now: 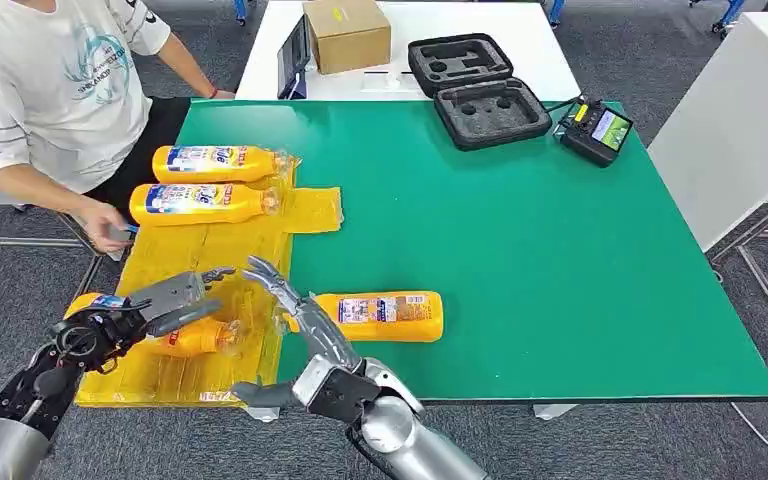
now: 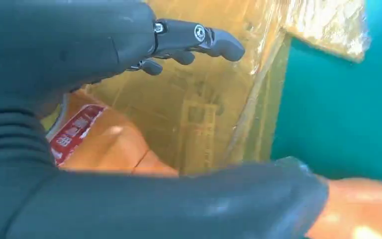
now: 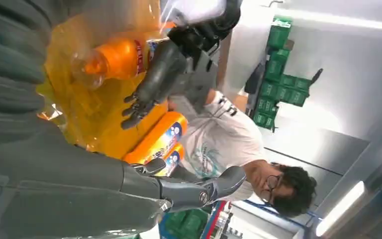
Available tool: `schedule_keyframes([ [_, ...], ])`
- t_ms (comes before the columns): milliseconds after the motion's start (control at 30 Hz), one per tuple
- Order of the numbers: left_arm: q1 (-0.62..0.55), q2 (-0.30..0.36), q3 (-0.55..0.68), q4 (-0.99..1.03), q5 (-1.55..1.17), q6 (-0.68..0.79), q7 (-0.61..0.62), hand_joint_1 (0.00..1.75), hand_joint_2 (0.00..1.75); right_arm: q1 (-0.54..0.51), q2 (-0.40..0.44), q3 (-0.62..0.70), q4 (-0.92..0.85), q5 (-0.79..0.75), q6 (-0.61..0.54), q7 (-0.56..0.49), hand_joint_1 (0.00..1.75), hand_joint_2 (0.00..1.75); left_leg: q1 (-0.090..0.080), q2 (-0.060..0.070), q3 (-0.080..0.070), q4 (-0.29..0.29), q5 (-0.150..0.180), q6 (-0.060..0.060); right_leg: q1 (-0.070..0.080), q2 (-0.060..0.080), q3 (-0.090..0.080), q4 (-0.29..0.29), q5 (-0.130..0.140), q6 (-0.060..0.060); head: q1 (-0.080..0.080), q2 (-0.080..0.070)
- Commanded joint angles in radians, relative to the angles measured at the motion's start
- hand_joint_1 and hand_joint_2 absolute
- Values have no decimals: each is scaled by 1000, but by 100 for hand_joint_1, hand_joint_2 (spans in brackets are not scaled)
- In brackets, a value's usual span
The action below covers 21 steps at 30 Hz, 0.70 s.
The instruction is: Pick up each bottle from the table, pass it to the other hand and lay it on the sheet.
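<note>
An orange bottle (image 1: pixel 188 338) lies on the yellow sheet (image 1: pixel 210 255) near its front edge. My left hand (image 1: pixel 155 305) hovers just over it, fingers spread and holding nothing; up close the bottle (image 2: pixel 104 144) lies under the left hand (image 2: pixel 79 55). My right hand (image 1: pixel 295 320) reaches forward with straight fingers and is empty, at the sheet's right edge. Just right of it, another orange bottle (image 1: pixel 385 316) lies on the green table (image 1: pixel 540 250). Two more bottles (image 1: pixel 215 163) (image 1: pixel 205 203) lie side by side at the sheet's far end. The right wrist view shows the left hand (image 3: pixel 159 79) beside the near bottle (image 3: pixel 114 57).
A person sits at the table's far left corner, one hand (image 1: pixel 110 228) at the sheet's edge. A black foam case (image 1: pixel 475 90), a controller (image 1: pixel 597 130) and a cardboard box (image 1: pixel 347 33) stand at the back. The table's front edge runs just behind my hands.
</note>
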Motion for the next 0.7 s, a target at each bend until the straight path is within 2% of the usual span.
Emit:
schedule_keyframes([
  [33, 6, -55, 46, 75, 31, 9, -10, 0, 0, -33, -14, 21, 76, 2, -7, 8, 0, 175, 0, -1, 5, -2, -1, -1, 0, 0, 5, -1, -1, 0, 0, 0],
  [67, 6, -55, 46, 75, 31, 9, -10, 0, 0, -33, -14, 21, 76, 2, -7, 8, 0, 175, 0, -1, 3, -2, -1, 0, 0, 0, 3, -1, -1, 0, 0, 0],
  [133, -11, -93, 63, 75, -31, 267, -96, 0, 0, -25, -15, 14, 73, 11, -7, 13, 0, 175, 0, -1, 4, -2, -1, -1, 0, 0, 4, -1, -1, 0, 0, 0],
  [233, -21, -169, 90, 8, -257, 799, -184, 0, 0, -17, -14, 13, 69, 23, -3, 14, 0, 175, 0, -5, 3, -2, 0, 0, 0, -4, 4, -2, -2, 0, 0, 0],
  [300, -3, -196, 123, -51, -340, 1011, -223, 0, 0, -24, -12, 23, 75, 29, 2, 17, 0, 175, 0, -5, -2, -1, 1, 0, 0, -4, 0, -1, -1, 0, 0, 0],
  [367, 22, -193, 133, -93, -357, 1056, -240, 0, 0, -31, -10, 31, 82, 34, 3, 17, 0, 175, 0, -3, 0, -1, 0, 0, 0, -3, 1, -1, -1, 0, 0, 0],
  [433, 52, -208, 170, -136, -368, 1191, -311, 0, 0, -36, -15, 40, 83, 40, 2, 15, 0, 175, 0, -2, 2, -1, -2, 0, 0, -1, 3, -1, -2, 0, 0, 0],
  [467, 70, -241, 241, -175, -441, 1230, -356, 0, 175, -39, -19, 45, 79, 43, 1, 14, 0, 175, 0, -1, 1, -1, -1, 0, 0, 0, 2, -1, -1, 0, 0, 0],
  [600, 152, -315, 354, -430, -508, 1230, -356, 0, 175, -52, -48, 66, 73, 89, -6, 26, 0, 175, 0, 1, -2, 0, -1, 0, 0, 0, -1, -1, 0, 0, 0, 0],
  [700, 187, -325, 364, -497, -440, 1230, -356, 0, 175, -81, -84, 95, 75, 188, -26, 80, 0, 175, 1, 1, -2, 0, -1, 0, 1, 1, -1, -1, 0, 0, 0, 0],
])
